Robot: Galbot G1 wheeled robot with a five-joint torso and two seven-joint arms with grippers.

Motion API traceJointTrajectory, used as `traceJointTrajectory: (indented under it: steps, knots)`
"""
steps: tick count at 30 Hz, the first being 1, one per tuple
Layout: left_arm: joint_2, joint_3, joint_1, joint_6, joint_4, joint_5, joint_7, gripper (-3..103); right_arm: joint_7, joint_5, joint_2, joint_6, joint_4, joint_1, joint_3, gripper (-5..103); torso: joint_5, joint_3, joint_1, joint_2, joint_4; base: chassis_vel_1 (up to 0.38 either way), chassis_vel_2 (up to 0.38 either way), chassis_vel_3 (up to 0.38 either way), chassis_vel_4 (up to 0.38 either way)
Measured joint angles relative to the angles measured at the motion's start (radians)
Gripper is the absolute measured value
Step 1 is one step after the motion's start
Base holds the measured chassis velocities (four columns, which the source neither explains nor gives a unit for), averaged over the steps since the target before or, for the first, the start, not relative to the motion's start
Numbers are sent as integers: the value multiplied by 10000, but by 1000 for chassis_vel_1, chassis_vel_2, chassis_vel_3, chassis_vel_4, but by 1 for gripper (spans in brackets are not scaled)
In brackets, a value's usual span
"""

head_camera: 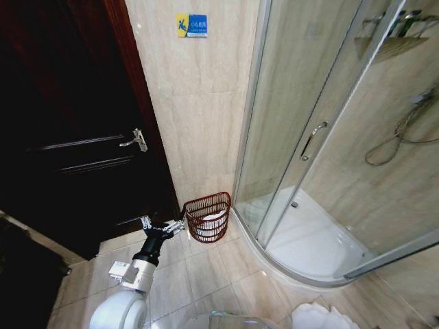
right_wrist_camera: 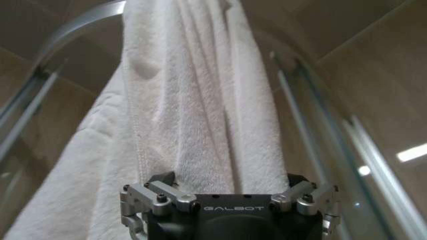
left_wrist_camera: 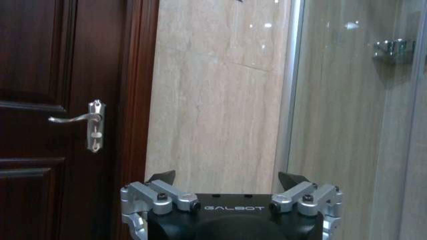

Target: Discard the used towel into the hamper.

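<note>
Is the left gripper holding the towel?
No. The left gripper is open with nothing between its fingers, while the white towel hangs before the right gripper.

I see the round open-weave wire hamper (head_camera: 208,217) in dark red-brown, with something white inside it. My left hand (head_camera: 163,227) is silver metal on a black body, its arm white. My right hand (right_wrist_camera: 227,189) is the same silver and black, and the terry-cloth towel (right_wrist_camera: 193,110) against it is plain white. The panelled wooden door (head_camera: 62,116) is very dark brown with a silver lever handle (head_camera: 134,140). The wall tiles (head_camera: 199,103) are veined beige, and the small wall sign (head_camera: 191,25) is yellow and blue.
</note>
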Motion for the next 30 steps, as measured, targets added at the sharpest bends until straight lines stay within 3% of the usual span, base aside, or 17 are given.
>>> traceJointTrajectory:
  steps: [17, 24, 30]
  knots:
    - [0, 0, 0, 0, 0, 0, 0, 100, -266, 1149, 51, -134, 1053, -421, -80, 100, -3, 0, 0, 1, -4, 0, 0, 0, 0]
    - [0, 0, 0, 0, 0, 0, 0, 100, -434, 933, -122, 189, 952, -471, -74, 70, -2, 0, 0, 1, -5, 0, 0, 0, 0]
    - [0, 0, 0, 0, 0, 0, 0, 100, -571, 569, -3, 460, 944, -569, -47, 53, 1, 0, 0, 1, -4, 0, 0, 0, 0]
